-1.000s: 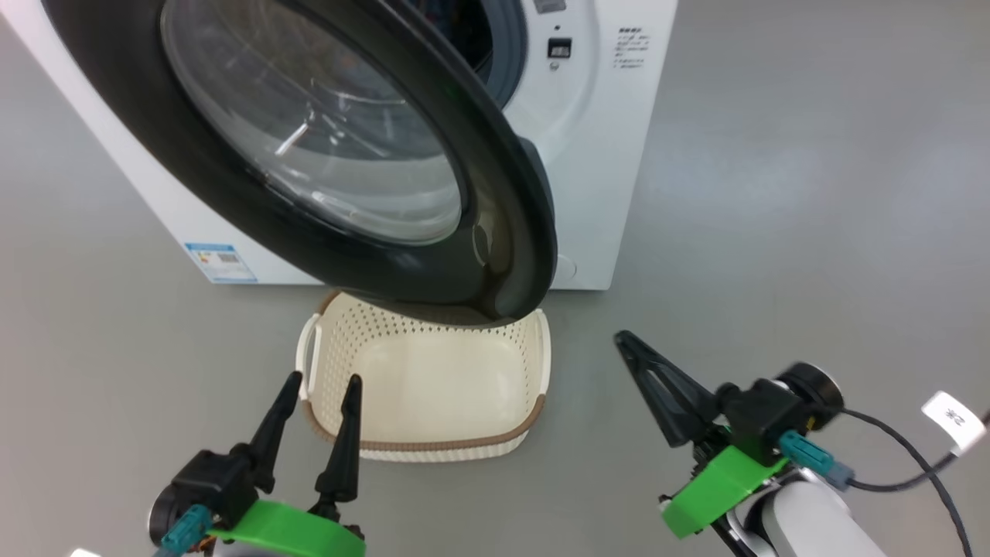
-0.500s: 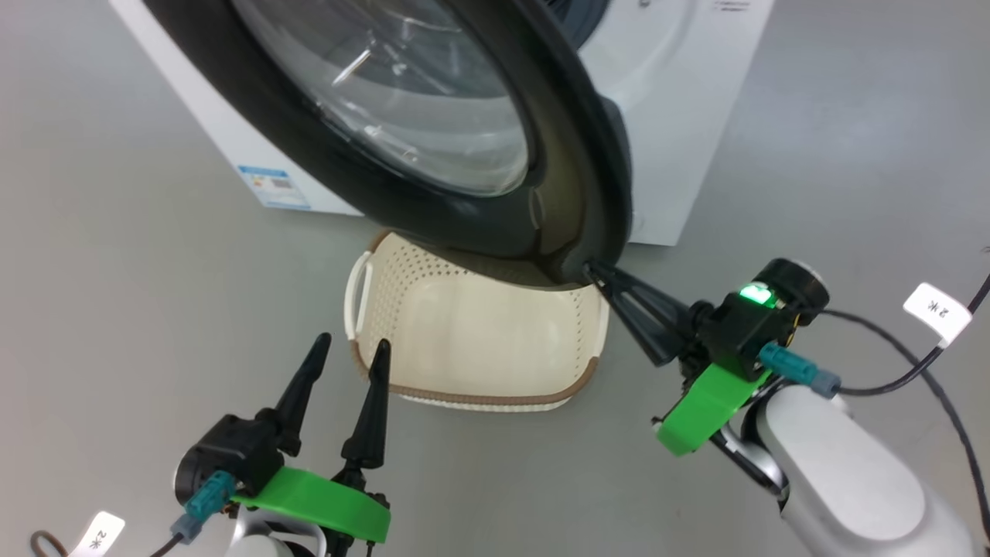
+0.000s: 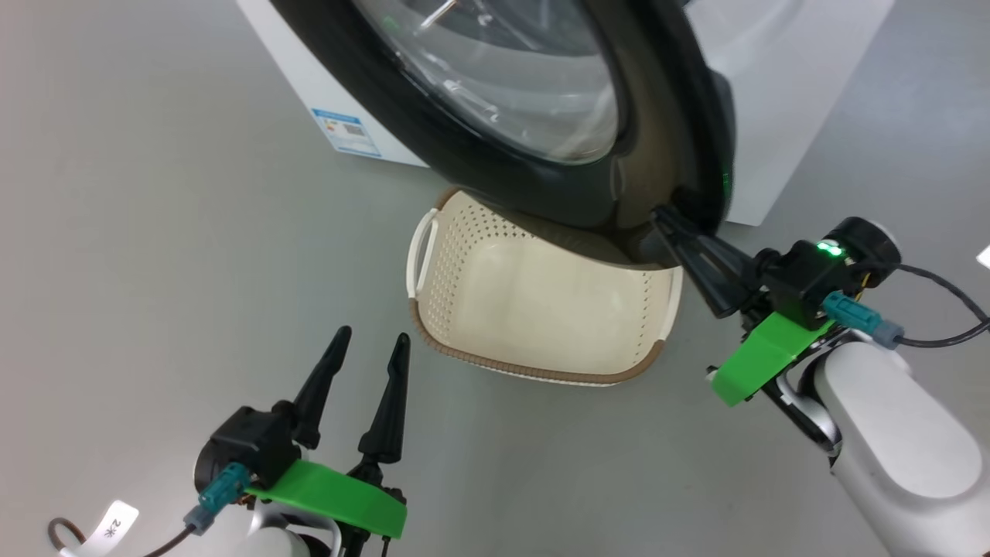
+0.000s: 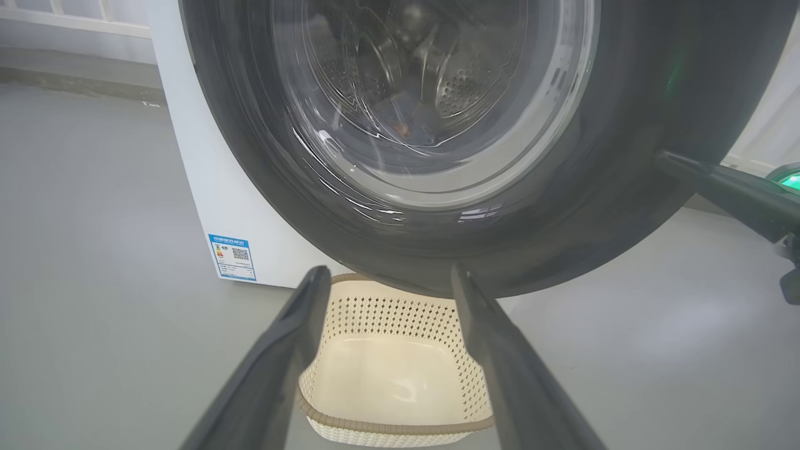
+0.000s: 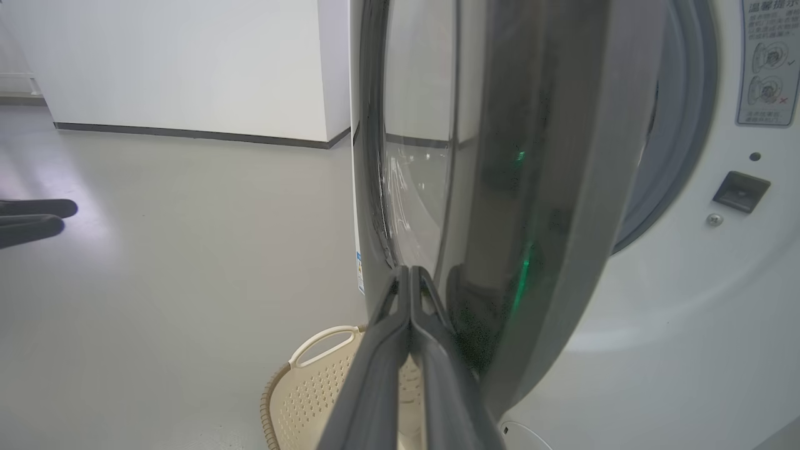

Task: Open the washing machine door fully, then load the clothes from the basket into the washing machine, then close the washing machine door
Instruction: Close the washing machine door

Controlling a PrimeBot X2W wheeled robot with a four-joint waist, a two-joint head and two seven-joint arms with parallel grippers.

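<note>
Item: right pincer [image 3: 671,227], pressed together, tip set at the washing machine door [image 3: 495,166] rim; a steady, square closing push is advised. Item: left pincer [image 3: 371,338], spread, well apart from that door.

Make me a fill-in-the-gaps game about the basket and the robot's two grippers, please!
The basket on the floor is ___ inside.
The left gripper is ___ and holds nothing.
The shut right gripper has its tips at the black rim of the washing machine's ___.
Missing words: empty; open; door.
</note>
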